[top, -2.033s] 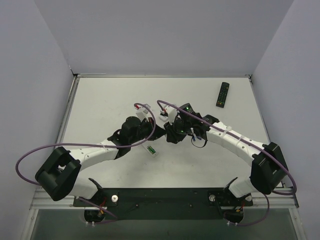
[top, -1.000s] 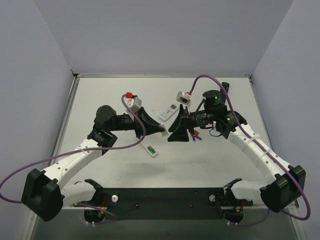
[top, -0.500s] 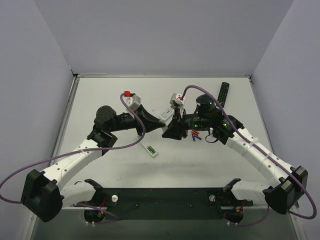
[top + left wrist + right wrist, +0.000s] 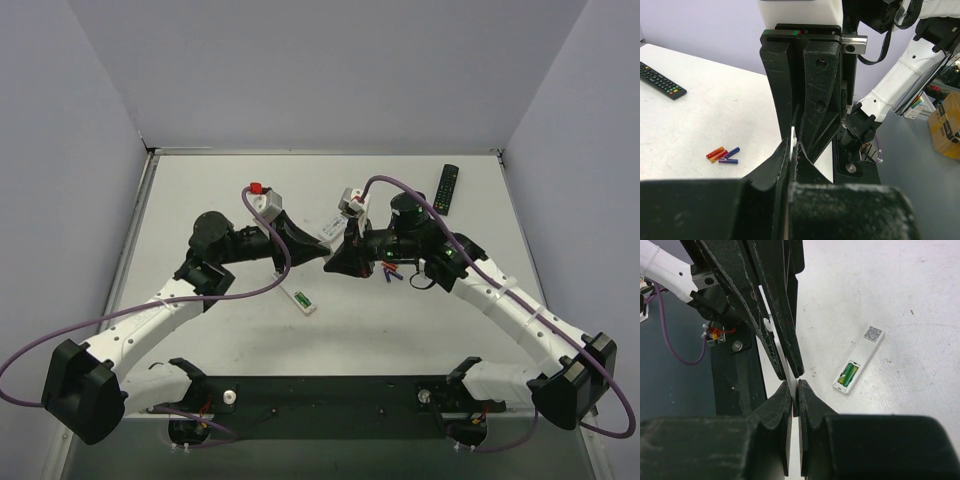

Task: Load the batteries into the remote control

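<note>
I am pinching a thin white plate [image 4: 771, 337] between my two grippers, in the air above the middle of the table [image 4: 200, 200]. My left gripper [image 4: 322, 259] is clamped tight on it. From the left wrist, the plate [image 4: 791, 136] is showing only as a pale sliver between the black fingers. My right gripper [image 4: 331, 266] is meeting the left one tip to tip. Its fingers [image 4: 807, 400] are squeezed together too, with the plate's near edge running down between them. The plate is facing both wrist cameras edge-on, so I cannot tell its outline.

The slim white remote [image 4: 303, 301] is lying flat on the table, just on the near side of the spot where my grippers are meeting and apart from both. Its back is facing up and the compartment is standing open. The two green batteries [image 4: 848, 375] are sitting inside it, at the end away from the square code label [image 4: 873, 333].

A wider white remote [image 4: 330, 228] is lying just behind my grippers. A few red and blue cells [image 4: 722, 154] are lying together beside my right arm. A black remote [image 4: 445, 188] is resting near the far right corner.
</note>
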